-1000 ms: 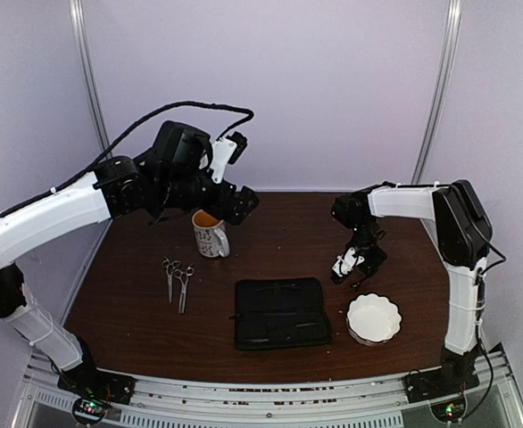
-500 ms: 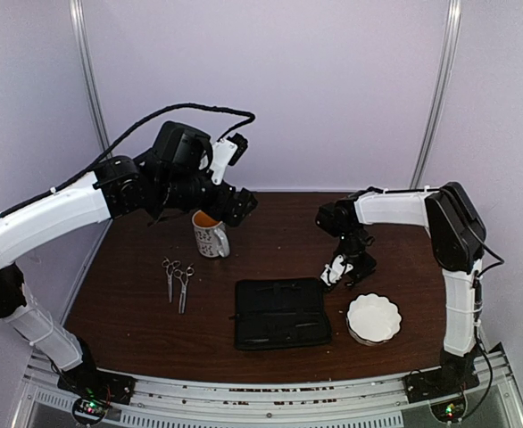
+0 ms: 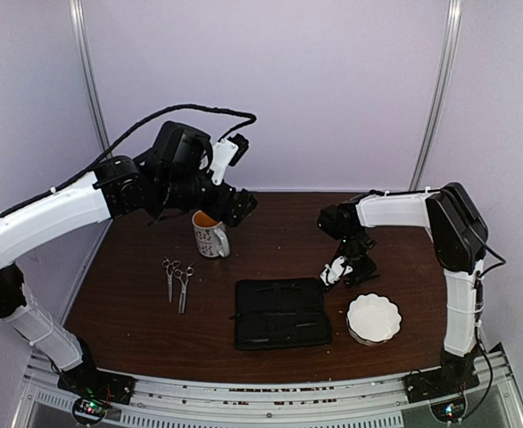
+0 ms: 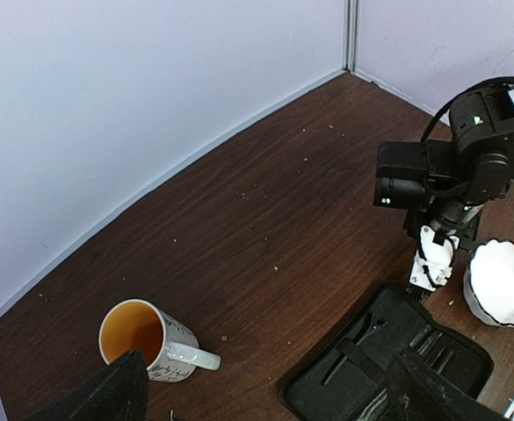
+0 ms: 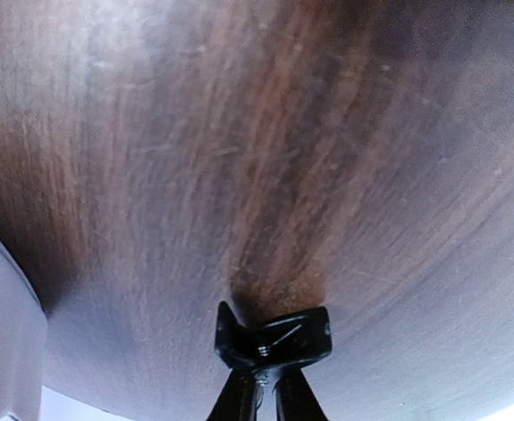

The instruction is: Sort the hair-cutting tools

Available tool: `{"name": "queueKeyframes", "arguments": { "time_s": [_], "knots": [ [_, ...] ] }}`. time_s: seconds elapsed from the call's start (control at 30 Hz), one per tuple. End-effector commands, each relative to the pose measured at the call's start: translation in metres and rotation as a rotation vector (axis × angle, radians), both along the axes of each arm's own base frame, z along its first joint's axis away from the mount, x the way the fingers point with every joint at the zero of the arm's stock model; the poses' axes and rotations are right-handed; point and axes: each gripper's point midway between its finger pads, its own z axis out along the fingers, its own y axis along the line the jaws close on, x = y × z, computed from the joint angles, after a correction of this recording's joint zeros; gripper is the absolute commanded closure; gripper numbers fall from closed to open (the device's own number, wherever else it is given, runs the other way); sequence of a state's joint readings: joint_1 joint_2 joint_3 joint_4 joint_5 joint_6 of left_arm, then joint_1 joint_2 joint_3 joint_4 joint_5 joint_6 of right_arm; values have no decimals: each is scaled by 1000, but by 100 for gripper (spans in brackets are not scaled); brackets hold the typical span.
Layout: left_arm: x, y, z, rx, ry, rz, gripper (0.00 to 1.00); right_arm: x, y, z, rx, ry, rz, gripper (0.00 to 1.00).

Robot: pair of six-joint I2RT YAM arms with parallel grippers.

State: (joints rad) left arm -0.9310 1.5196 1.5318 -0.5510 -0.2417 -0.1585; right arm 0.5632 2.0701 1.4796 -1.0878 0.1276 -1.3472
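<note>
The right hand [image 3: 335,273] hangs low just off the far right corner of the black case [image 3: 281,314], pointing down at the bench [image 3: 279,232]. In its wrist view its fingers [image 5: 239,399] are pinched nearly together on a small black clip [image 5: 274,338]. The clip sticks out of the fingertips close over the dark wood. Whether it touches the wood I cannot tell.

The left hand [image 3: 238,203] is up in the air beyond the case's far left corner. Its fingers are spread wide with nothing between them.

Two pairs of scissors [image 3: 170,278] lie side by side on the bench, well to the left of the case. Their ring handles point to the far side and their blades to the near side, and the two pairs lie close together.

A white patterned mug [image 3: 210,234] with an orange inside stands upright beyond the case's far left corner, under the left hand. A white scalloped bowl [image 3: 374,318] sits just off the case's right edge, near its front corner. The case lies flat and open, its inner straps showing.
</note>
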Motion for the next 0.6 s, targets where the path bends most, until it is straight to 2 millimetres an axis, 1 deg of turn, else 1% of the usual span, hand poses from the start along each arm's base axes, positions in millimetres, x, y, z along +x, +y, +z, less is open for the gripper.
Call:
{"name": "queueKeyframes", "arguments": {
  "time_s": [0.0,0.1,0.17,0.27,0.33,0.37,0.43,0.5,0.57],
  "knots": [
    [-1,0,17,-26,-31,-10,2,-4,8,16,59,-7,-64,93],
    [-1,6,17,-18,-40,7,2,2,21,38,139,-45,-107,95],
    [0,12,17,-7,-52,29,2,2,35,55,210,-60,-141,96],
    [3,24,18,18,-74,75,2,-2,59,81,330,-68,-194,98],
    [6,34,14,40,-77,123,2,-7,75,94,399,-68,-208,99],
    [8,41,10,54,-70,151,2,-11,82,100,429,-64,-211,99],
    [11,52,-7,78,-20,193,2,-19,95,110,471,-60,-205,99],
    [9,62,-29,97,57,222,2,-28,109,118,511,-56,-194,100],
    [4,75,-53,124,134,258,2,-35,126,129,565,-54,-188,100]
  ]
}}
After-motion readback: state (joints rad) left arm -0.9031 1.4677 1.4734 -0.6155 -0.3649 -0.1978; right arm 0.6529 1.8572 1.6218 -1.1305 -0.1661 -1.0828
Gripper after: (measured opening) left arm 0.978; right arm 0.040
